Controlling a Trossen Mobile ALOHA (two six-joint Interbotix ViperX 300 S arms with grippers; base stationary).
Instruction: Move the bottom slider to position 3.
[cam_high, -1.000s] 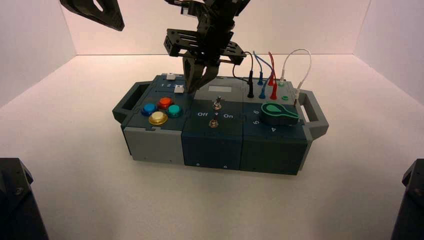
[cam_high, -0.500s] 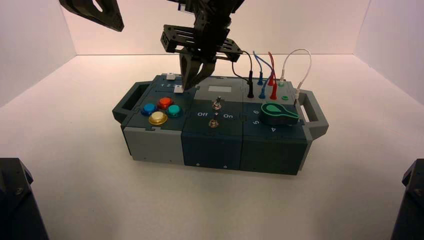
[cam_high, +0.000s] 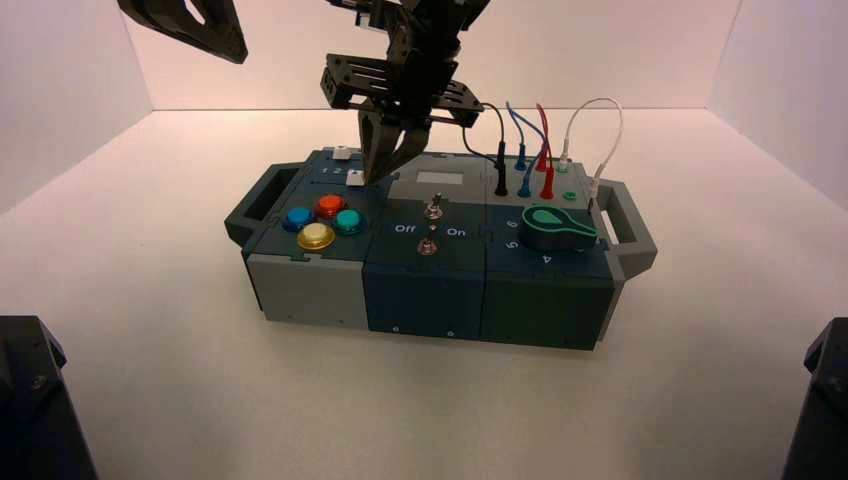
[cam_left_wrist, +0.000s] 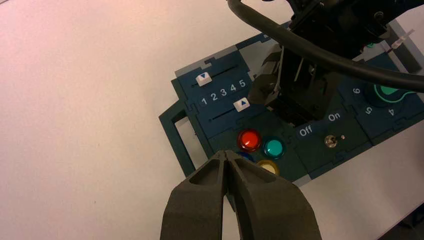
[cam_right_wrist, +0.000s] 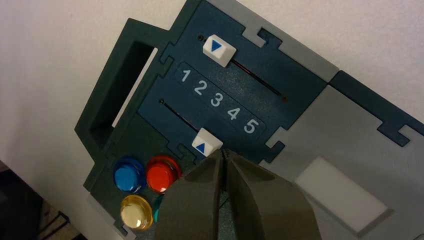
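The bottom slider (cam_right_wrist: 206, 142) is a small white knob with a blue triangle, and it stands about level with the digit 4 of the 1-to-5 row. Position 3 (cam_right_wrist: 216, 100) is the middle digit of that row. My right gripper (cam_right_wrist: 223, 152) is shut, with its tips right beside the knob on the side toward the 5. In the high view the right gripper (cam_high: 372, 178) points down at the box's back left, next to the bottom slider (cam_high: 356, 177). My left gripper (cam_left_wrist: 227, 154) is shut on nothing and hangs high over the box's left end.
A second white slider (cam_right_wrist: 219, 50) sits near the 1 end of its own slot. Blue, red, teal and yellow buttons (cam_high: 320, 222) lie in front of the sliders. Two toggle switches (cam_high: 434, 210), a green dial (cam_high: 556, 228) and plugged wires (cam_high: 535, 150) fill the middle and right.
The right gripper has shifted a little left, still shut beside the bottom slider's knob. The knob itself shows no clear shift. The left arm stays put.
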